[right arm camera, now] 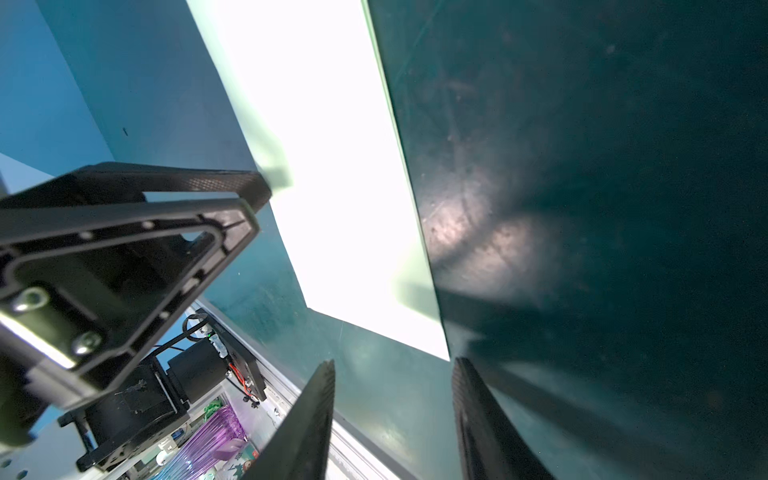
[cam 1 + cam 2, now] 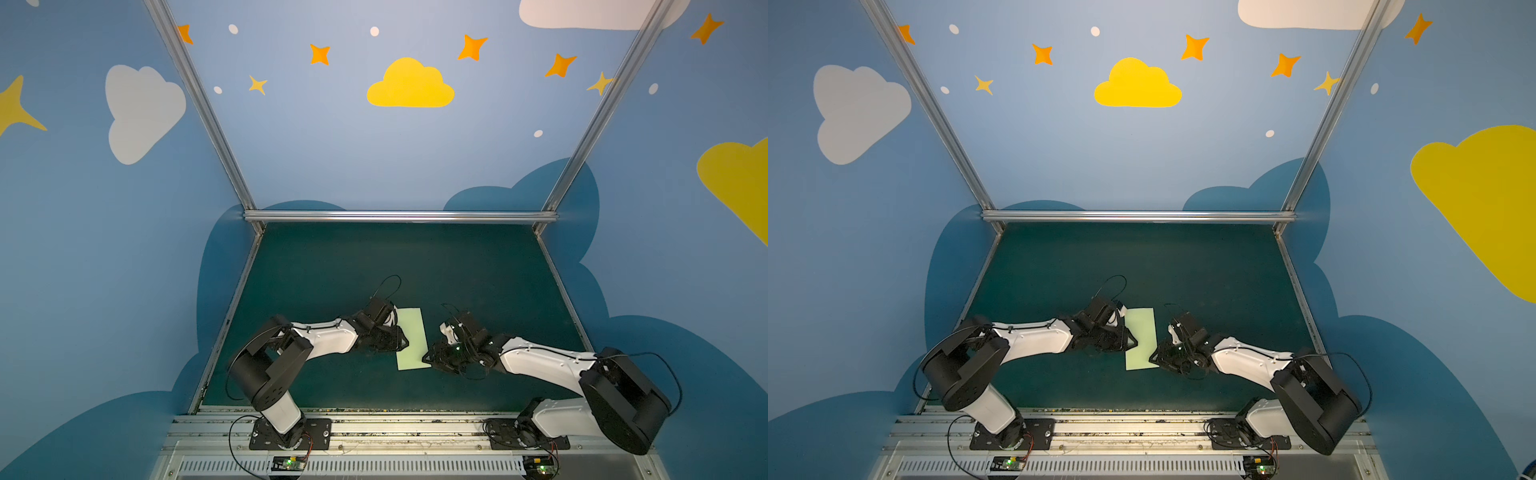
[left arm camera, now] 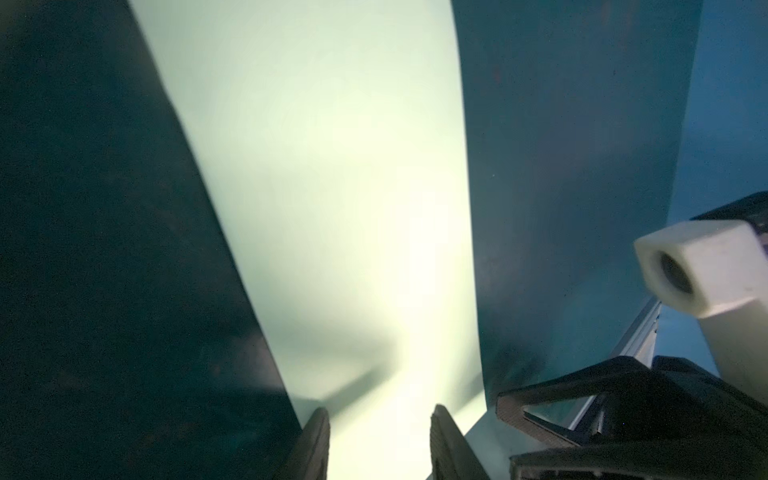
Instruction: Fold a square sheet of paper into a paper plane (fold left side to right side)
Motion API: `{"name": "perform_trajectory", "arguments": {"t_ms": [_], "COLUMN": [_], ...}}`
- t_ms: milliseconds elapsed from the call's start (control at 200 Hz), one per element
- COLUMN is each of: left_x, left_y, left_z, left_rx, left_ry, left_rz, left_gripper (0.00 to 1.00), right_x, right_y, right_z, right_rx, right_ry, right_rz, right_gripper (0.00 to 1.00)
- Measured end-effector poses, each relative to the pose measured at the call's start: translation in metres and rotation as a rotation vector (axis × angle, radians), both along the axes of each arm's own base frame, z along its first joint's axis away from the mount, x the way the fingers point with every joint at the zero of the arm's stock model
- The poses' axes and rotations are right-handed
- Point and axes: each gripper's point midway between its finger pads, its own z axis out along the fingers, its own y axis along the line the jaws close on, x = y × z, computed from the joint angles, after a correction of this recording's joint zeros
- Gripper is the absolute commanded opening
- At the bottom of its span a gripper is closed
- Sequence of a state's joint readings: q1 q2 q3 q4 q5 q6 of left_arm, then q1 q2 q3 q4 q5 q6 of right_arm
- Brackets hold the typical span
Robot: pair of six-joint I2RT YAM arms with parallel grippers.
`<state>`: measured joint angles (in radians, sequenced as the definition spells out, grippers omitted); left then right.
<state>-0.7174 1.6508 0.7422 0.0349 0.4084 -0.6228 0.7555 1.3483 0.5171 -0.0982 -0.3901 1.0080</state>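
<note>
One sheet of pale green paper (image 2: 411, 338) lies flat on the dark green bench (image 2: 415, 266), in the near half and about midway between the left and right edges. It shows as a narrow rectangle with its long edges running from near to far, slightly slanted. Two grippers flank it. The left gripper (image 2: 401, 340) sits at the paper's left long edge, and its wrist view shows its fingertips (image 3: 316, 440) spread apart with the paper under the gap and nothing clamped. The right gripper (image 2: 428, 359) sits at the paper's near right corner. In its wrist view (image 1: 395, 415) the jaws also stand apart, with bare bench between them and the paper's corner just ahead, untouched. Beyond the paper's far short edge, bare surface runs to the aluminium rail (image 2: 399, 216) at the far edge. Wide strips of bench also lie behind each arm toward the side edges.
</note>
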Motion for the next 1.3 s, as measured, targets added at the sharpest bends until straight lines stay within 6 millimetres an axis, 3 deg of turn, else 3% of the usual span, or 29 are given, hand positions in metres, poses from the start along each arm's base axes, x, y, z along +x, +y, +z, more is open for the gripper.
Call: {"name": "perform_trajectory", "arguments": {"t_ms": [786, 996, 1301], "left_x": [0.004, 0.004, 0.005], "left_y": [-0.003, -0.003, -0.004], "left_z": [-0.001, -0.001, -0.001], "left_rx": [-0.036, -0.040, -0.042], "left_ry": [-0.027, -0.027, -0.028], "left_rz": [0.015, 0.016, 0.016], "left_gripper": [0.41, 0.41, 0.41], "right_x": [0.011, 0.013, 0.008], "right_y": [0.018, 0.010, 0.005], "right_z": [-0.006, -0.004, -0.006], "right_rx": [0.030, -0.005, -0.010], "right_ry": [0.017, -0.006, -0.002], "right_rz": [0.021, 0.011, 0.005], "right_gripper": [0.42, 0.50, 0.47]}}
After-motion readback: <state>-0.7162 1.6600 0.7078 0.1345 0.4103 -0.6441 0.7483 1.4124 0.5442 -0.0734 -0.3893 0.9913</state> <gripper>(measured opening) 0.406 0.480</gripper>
